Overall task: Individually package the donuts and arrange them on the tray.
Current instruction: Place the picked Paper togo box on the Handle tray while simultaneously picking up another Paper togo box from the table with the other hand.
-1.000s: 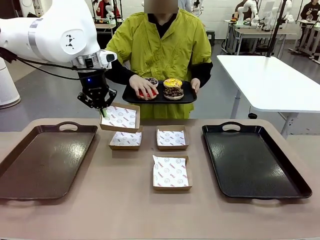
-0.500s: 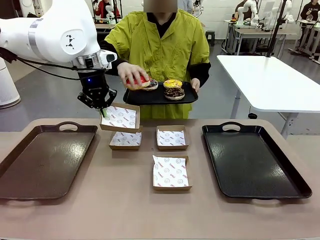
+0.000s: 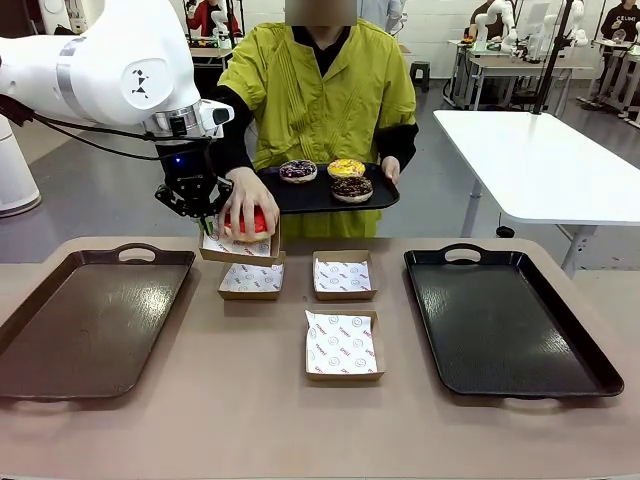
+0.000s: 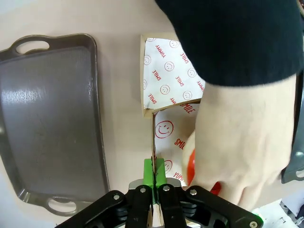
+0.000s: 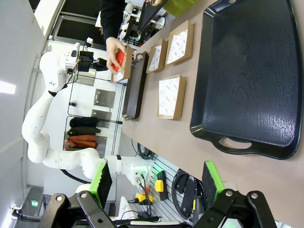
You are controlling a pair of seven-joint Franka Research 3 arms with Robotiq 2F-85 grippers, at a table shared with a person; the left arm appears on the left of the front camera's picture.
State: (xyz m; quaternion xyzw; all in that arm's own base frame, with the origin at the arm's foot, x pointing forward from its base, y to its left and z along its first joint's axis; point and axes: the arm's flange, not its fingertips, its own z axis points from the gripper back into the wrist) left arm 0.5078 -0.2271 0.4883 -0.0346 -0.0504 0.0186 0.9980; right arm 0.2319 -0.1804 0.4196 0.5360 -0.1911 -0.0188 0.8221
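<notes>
Front view: the red-glazed donut (image 3: 252, 222), gripped by the person's hand (image 3: 243, 198), is at the mouth of a paper-lined box (image 3: 240, 257). The left gripper (image 3: 207, 224) is clamped on that box's edge. Three other donuts (image 3: 346, 168) lie on the small black tray (image 3: 300, 205) the person holds. The right gripper (image 5: 156, 179) has its jaws spread wide, holding nothing.

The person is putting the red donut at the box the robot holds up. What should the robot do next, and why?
Probably hold the box level and wait. The left pincer is shut on the box's edge, and the person's hand holds the red donut right at it, so moving now could knock the donut out.
</notes>
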